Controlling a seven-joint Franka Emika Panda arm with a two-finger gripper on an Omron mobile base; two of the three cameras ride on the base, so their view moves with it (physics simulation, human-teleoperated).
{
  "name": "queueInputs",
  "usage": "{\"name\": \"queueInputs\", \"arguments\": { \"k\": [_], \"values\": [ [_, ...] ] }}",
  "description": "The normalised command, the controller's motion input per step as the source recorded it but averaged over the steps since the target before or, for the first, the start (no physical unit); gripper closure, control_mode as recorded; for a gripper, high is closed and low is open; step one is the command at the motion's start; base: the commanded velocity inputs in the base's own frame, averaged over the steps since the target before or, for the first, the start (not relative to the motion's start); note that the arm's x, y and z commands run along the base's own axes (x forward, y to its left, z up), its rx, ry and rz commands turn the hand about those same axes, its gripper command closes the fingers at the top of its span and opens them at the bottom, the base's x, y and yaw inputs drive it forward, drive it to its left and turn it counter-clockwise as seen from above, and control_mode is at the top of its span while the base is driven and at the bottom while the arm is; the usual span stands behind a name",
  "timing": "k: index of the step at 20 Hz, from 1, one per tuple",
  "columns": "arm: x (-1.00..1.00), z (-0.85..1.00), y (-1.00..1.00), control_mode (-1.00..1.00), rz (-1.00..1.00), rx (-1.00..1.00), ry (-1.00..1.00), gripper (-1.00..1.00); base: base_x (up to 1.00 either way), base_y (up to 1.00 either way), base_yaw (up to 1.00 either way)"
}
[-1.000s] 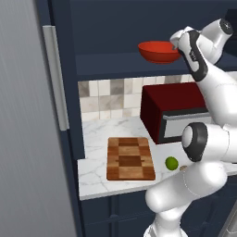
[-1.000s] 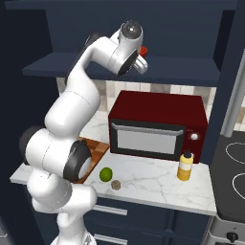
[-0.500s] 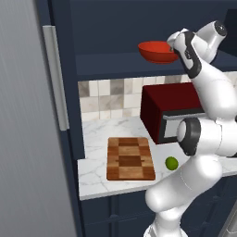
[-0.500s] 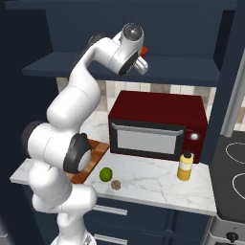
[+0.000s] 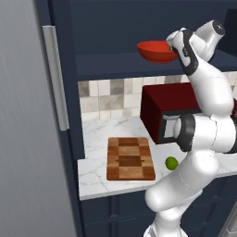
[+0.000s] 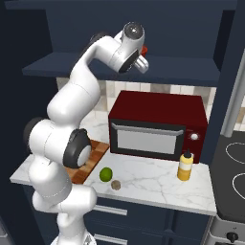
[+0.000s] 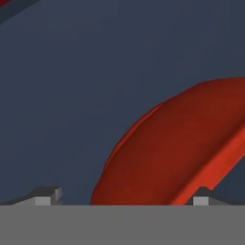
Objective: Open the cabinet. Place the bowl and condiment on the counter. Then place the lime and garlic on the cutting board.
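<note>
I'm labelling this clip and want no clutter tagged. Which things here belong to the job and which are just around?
Job:
cabinet, door open
bowl, on the cabinet shelf, open hand at it
condiment
counter
lime
garlic
cutting board

Just around:
microwave
stove

Red bowl (image 5: 156,51) sits upright on the open cabinet's (image 5: 111,62) shelf.
</note>
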Motion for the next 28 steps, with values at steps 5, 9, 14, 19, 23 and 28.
{"name": "queueInputs", "arguments": {
  "k": [5, 9, 14, 19, 23, 28],
  "values": [
    [0.10, -0.10, 0.00, -1.00, 0.00, 0.00, 0.02, 1.00, 0.00, 0.00, 0.00],
    [0.11, -0.13, 0.00, -1.00, 0.00, 0.00, 0.04, 1.00, 0.00, 0.00, 0.00],
    [0.21, -0.16, 0.00, -1.00, 0.00, 0.00, 0.07, 1.00, 0.00, 0.00, 0.00],
    [0.26, -0.16, 0.00, -1.00, 0.00, 0.00, 0.10, 1.00, 0.00, 0.00, 0.00],
    [0.08, -0.08, -0.03, -1.00, 0.00, 0.00, 0.07, 1.00, 0.00, 0.00, 0.00],
    [-0.01, 0.00, -0.17, -1.00, 0.00, 0.00, 0.01, 1.00, 0.00, 0.00, 0.00]
  ]
}}
